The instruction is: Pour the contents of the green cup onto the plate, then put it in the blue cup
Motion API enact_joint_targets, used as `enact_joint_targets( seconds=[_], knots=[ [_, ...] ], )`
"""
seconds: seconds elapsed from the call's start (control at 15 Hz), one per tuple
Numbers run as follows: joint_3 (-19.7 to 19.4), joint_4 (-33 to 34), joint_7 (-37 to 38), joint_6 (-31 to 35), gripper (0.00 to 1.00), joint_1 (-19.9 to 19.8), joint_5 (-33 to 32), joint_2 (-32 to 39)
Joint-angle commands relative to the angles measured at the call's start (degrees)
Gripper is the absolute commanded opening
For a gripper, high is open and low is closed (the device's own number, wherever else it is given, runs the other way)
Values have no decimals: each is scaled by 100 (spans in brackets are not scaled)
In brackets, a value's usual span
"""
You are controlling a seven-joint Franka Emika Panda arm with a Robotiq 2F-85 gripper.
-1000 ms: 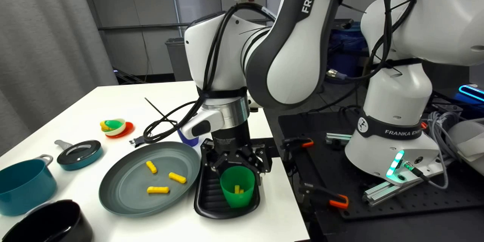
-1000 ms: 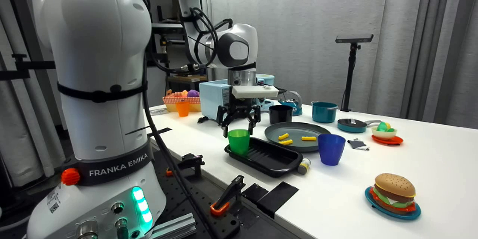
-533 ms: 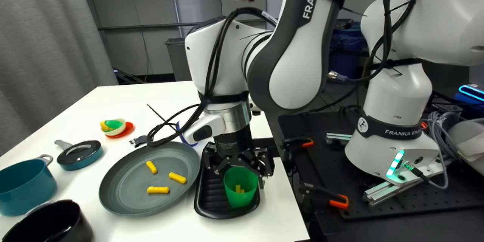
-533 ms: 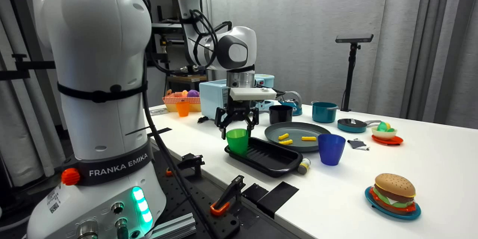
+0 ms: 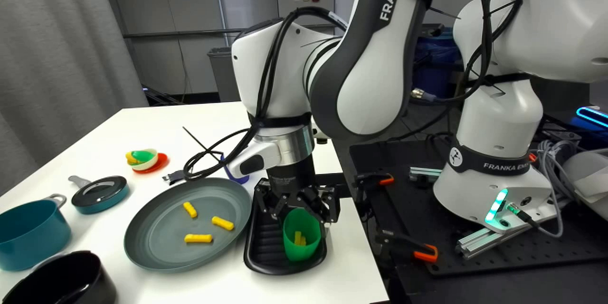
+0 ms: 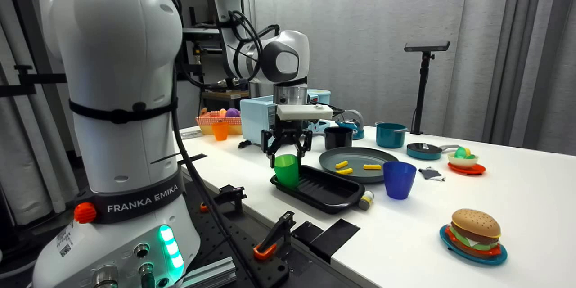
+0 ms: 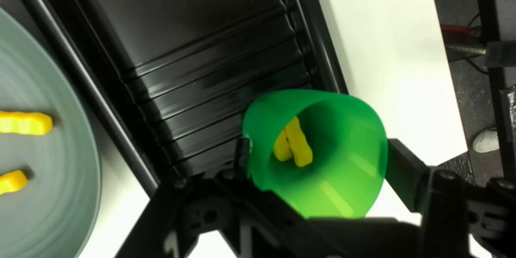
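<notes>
Moved since half a second ago: green cup (image 6: 286,173), rim squeezed narrower, leaning more; claw (image 7: 320,155) slightly higher. Cup pinched in the claw, base within the black tray (image 6: 330,191), at its 10 o'clock end in an exterior view. Judged step: grasp, pouring to come. Next: lift clear, carry toward 9 o'clock in an exterior view, tip over the plate (image 5: 166,223). Wrist view shows yellow pieces (image 7: 298,145) inside the cup; an exterior view hides those but has the blue cup (image 6: 399,181) whole.
</notes>
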Motion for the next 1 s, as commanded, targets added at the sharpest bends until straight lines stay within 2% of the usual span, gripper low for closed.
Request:
enact_joint_targets(
  seconds=[0.0, 0.33, 0.93],
  knots=[
    [53, -61, 119, 57, 56, -87, 45, -89],
    [-69, 97, 310, 104, 56, -140, -190, -83],
    [-321, 843, 1056, -51, 56, -244, -883, -180]
  ],
)
